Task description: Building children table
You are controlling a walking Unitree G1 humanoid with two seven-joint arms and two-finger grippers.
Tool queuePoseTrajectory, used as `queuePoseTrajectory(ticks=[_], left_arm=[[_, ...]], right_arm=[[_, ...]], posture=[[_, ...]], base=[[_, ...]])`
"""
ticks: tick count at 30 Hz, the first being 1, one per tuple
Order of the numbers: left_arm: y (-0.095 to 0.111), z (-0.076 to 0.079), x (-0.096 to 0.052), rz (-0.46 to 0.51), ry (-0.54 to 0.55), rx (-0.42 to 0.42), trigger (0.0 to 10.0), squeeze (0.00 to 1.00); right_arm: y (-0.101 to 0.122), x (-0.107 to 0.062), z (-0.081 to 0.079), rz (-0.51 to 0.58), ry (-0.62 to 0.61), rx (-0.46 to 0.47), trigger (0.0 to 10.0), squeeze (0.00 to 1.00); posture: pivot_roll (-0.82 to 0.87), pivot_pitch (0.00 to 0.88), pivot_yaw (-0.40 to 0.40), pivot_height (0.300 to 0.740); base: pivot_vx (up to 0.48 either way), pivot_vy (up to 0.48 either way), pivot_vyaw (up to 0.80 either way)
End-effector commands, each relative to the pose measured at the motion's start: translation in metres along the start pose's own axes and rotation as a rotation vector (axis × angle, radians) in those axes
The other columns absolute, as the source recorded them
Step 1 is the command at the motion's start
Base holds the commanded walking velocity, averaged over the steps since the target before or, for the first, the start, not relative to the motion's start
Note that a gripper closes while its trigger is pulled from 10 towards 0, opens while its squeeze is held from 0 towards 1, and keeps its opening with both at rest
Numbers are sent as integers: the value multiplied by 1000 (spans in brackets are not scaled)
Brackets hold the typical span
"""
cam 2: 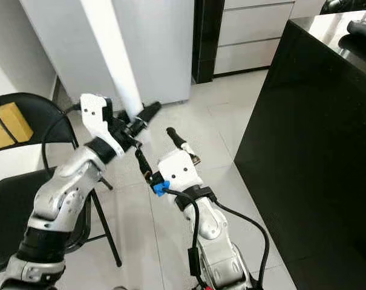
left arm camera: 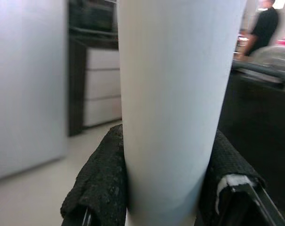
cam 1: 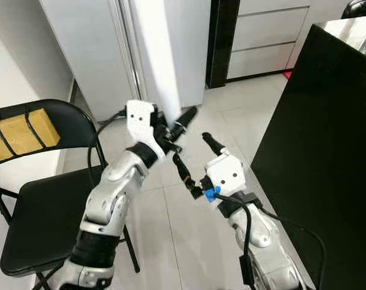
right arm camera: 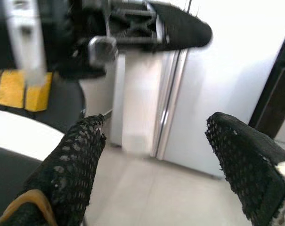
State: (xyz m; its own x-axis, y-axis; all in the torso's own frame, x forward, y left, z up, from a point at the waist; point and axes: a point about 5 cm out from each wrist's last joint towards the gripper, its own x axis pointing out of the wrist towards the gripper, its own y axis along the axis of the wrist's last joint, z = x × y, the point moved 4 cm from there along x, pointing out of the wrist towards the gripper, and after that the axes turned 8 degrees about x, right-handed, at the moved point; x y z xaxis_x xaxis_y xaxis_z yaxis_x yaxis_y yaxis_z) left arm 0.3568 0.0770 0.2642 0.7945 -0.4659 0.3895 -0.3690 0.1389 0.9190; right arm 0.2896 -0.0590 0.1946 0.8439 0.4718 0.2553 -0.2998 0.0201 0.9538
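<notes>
White table leg point(cam 1: 164, 60) stands upright, pinched between the fingers of the left gripper point(cam 1: 173, 128). Right gripper point(cam 1: 198, 163) hovers just beside it, fingers spread, above the tile floor point(cam 1: 231, 121).

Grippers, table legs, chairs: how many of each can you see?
Grippers: 2, left gripper clamped on the leg, right gripper open
White table leg: 1
Black folding chair: 1
Total: 4

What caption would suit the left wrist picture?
Left hand clamps a white table leg between its black fingers.
</notes>
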Motion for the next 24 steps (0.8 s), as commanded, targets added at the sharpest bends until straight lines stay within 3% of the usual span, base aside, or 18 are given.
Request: queuePoseTrajectory(ticks=[1, 3, 5, 8, 10, 11, 13, 14, 19, 24], left_arm=[[0, -12, -2, -3, 48, 56, 10000, 0], [-1, -17, -2, -8, 68, 82, 10000, 0], [-7, -37, -8, -41, 138, 164, 10000, 0], [-9, -44, -10, -56, 167, 200, 10000, 0], [-18, -61, -27, -100, 211, 301, 10000, 0], [-18, -61, -27, -100, 211, 301, 10000, 0], [-27, -73, -48, -142, 250, 334, 10000, 0], [-27, -73, -48, -142, 250, 334, 10000, 0], [-48, -64, -101, -245, 288, 310, 10000, 0], [-58, -57, -121, -293, 300, 298, 10000, 0]], right_arm=[[4, -3, -6, 12, 24, 7, 10000, 0], [4, -4, -7, 12, 26, 6, 10000, 0], [3, -7, -4, 5, 4, 2, 10000, 0], [2, -8, -2, 2, -10, -3, 10000, 0], [-5, -12, 14, -35, -90, 10, 10000, 0], [-5, -12, 14, -35, -90, 10, 10000, 0], [-11, -18, 30, -65, -173, 13, 10000, 0], [-11, -18, 30, -65, -173, 13, 10000, 0], [-16, -25, 44, -91, -240, -14, 10000, 0], [-17, -26, 50, -99, -260, -29, 10000, 0]], posture=[[4, 145, 23, 740], [2, 144, 23, 740], [0, 145, 21, 740], [-1, 147, 22, 740], [0, 148, 21, 740], [0, 148, 21, 740], [0, 146, 22, 740], [0, 146, 22, 740], [-2, 142, 8, 740], [-2, 138, 4, 740]], base=[[0, 0, 0], [0, 0, 0], [0, 0, 0], [0, 0, 0], [0, 0, 0], [0, 0, 0], [0, 0, 0], [0, 0, 0], [0, 0, 470], [0, 0, 800]])
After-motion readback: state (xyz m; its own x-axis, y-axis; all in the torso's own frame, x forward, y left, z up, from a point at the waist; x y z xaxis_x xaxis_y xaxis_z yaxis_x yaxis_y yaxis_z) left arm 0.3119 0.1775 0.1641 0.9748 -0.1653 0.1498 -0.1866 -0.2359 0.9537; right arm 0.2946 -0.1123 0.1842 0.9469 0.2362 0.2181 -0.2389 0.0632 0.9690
